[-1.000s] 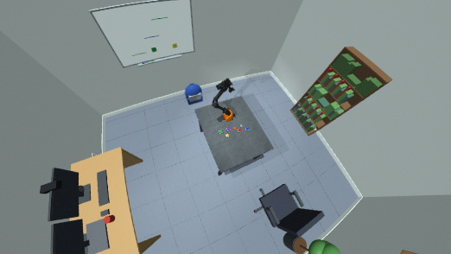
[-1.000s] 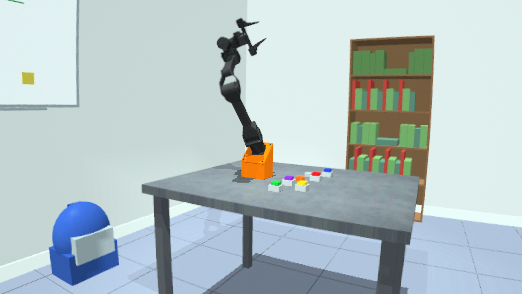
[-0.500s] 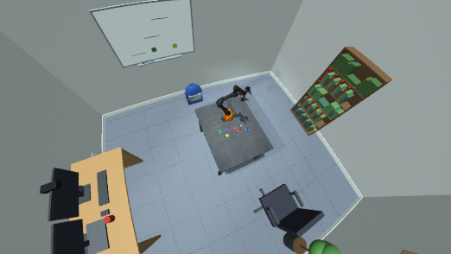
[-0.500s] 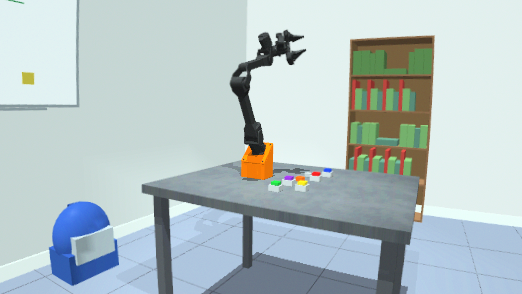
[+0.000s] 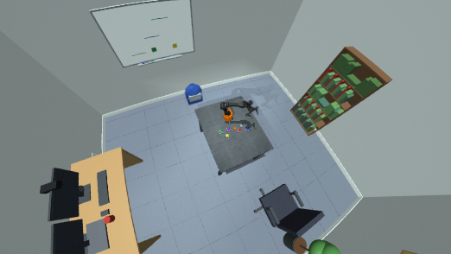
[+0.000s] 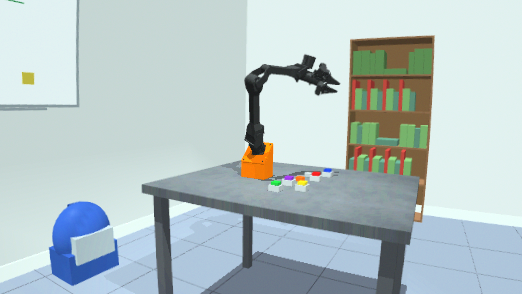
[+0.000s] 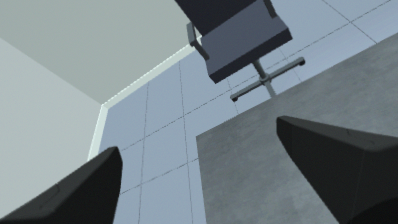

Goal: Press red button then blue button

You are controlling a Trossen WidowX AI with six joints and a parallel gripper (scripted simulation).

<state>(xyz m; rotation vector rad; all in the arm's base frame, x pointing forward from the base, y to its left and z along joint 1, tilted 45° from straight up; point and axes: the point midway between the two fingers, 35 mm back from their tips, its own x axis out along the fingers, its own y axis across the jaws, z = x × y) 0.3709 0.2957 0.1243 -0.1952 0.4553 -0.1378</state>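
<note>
The red button [image 5: 239, 130] [image 6: 316, 174] stands on a white base on the grey table [image 5: 242, 151] [image 6: 210, 192]. The blue button [image 5: 247, 128] [image 6: 327, 171] stands beside it, at the right end of the group. My gripper [image 5: 253, 114] [image 6: 338, 87] [image 7: 200, 139] is open and empty. It hangs high above the table, well clear of both buttons, with its fingers pointing outward and slightly down. The wrist view shows neither button, just the table's corner and the floor, the office chair and the walls beyond the fingers.
A green button [image 5: 220, 131] [image 6: 275, 183], a purple button [image 5: 228, 130] [image 6: 289, 178], a yellow button [image 5: 227, 136] [image 6: 301, 183] and an orange piece [image 5: 235, 128] [image 6: 300, 178] stand close by. A small whitish piece [image 5: 241, 125] [image 6: 308, 174] lies near the red button.
</note>
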